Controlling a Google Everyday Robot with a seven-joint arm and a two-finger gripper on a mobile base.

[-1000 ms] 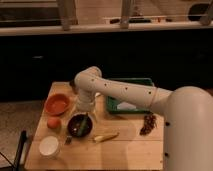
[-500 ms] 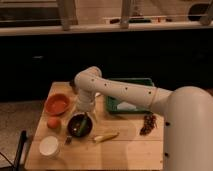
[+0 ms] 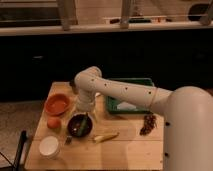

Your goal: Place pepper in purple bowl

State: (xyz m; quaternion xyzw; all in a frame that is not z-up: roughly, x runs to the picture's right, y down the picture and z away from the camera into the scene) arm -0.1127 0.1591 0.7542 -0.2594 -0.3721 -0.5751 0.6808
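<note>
The purple bowl [image 3: 80, 125], very dark and round, sits on the wooden table left of centre. A slim green pepper [image 3: 79, 128] shows inside it, lying across the bowl's hollow. My gripper [image 3: 86, 115] hangs from the white arm right over the bowl's far right rim, just above the pepper. I cannot tell whether it touches the pepper.
An orange-red bowl [image 3: 57, 104] stands at the back left, an orange fruit [image 3: 53, 123] beside the purple bowl, and a white bowl [image 3: 49, 146] at the front left. A pale yellow item [image 3: 106, 136], a reddish-brown cluster [image 3: 148, 124] and a green tray [image 3: 131, 82] lie to the right.
</note>
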